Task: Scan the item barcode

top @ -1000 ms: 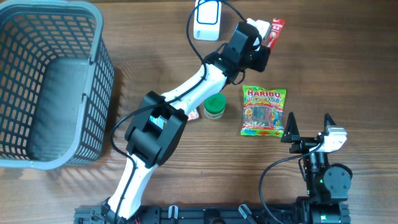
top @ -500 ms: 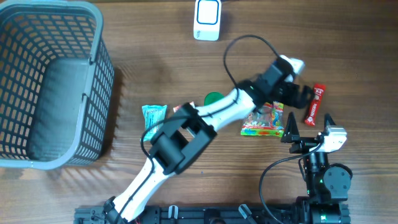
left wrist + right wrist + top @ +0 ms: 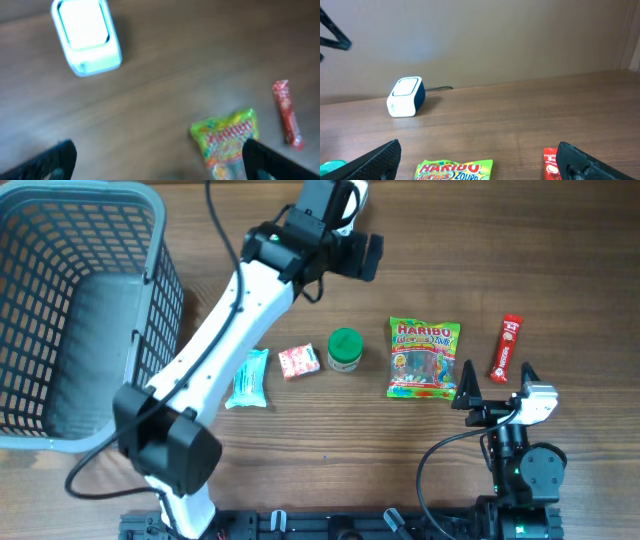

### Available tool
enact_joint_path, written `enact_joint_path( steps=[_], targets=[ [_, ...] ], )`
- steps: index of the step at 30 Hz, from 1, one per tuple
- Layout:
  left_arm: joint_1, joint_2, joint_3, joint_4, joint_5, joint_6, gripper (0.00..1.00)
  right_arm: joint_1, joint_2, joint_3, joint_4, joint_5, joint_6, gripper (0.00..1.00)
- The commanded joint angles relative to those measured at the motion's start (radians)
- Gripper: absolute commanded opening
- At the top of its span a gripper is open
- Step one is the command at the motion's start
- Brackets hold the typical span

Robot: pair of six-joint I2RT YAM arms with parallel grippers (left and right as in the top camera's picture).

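The white barcode scanner (image 3: 86, 37) stands at the table's far edge, seen too in the right wrist view (image 3: 406, 96); from overhead my left arm covers most of it. My left gripper (image 3: 357, 252) hangs open and empty just in front of it (image 3: 160, 162). A red stick packet (image 3: 507, 347) lies flat at the right, beside a Haribo bag (image 3: 424, 358). Both show in the left wrist view, the stick (image 3: 287, 114) and the bag (image 3: 227, 140). My right gripper (image 3: 496, 383) rests open near the front edge, in front of the bag (image 3: 454, 170) and the stick (image 3: 551, 164).
A grey mesh basket (image 3: 160, 300) fills the left side. In a row across the middle lie a teal packet (image 3: 249, 378), a small red-and-white box (image 3: 299, 361) and a green-lidded jar (image 3: 345, 350). The left arm spans diagonally from the front edge to the scanner.
The left gripper carried the red stick from the scanner to the right of the Haribo bag, let it go, and swung back up to the scanner. The right arm stayed still.
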Motion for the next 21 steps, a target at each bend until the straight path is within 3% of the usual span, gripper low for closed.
enact_joint_path(
  steps=[1,3,5,9,11,14,17,19,21],
  targets=[
    [0.006,0.005,-0.005,-0.203,-0.052,0.073,1.00,0.004,-0.003,-0.001,0.006,-0.076,0.108,1.00],
    [0.010,-0.006,-0.005,-0.252,-0.051,0.090,1.00,0.004,-0.003,0.013,0.010,-0.242,0.249,1.00],
    [0.010,-0.027,-0.005,-0.253,-0.051,0.094,1.00,0.004,0.000,0.079,-0.097,-0.292,0.328,1.00],
    [0.011,-0.100,-0.005,-0.208,-0.051,0.094,1.00,0.004,0.102,0.392,-0.500,-0.112,0.186,1.00],
    [0.011,-0.134,-0.005,-0.188,-0.051,0.093,1.00,0.004,0.277,0.605,-0.682,0.066,0.188,1.00],
    [0.011,-0.165,-0.005,-0.203,-0.051,0.095,1.00,0.004,0.635,0.895,-0.895,0.148,0.157,1.00],
    [0.011,-0.190,-0.006,-0.237,-0.051,0.117,1.00,0.004,0.944,1.094,-0.967,-0.061,0.053,1.00],
    [0.011,-0.240,-0.006,-0.227,-0.051,0.119,1.00,0.004,1.070,1.116,-0.938,-0.165,0.053,1.00],
    [0.011,-0.372,-0.006,-0.112,-0.051,0.149,1.00,0.004,1.241,1.116,-0.881,-0.217,0.055,1.00]
  ],
)
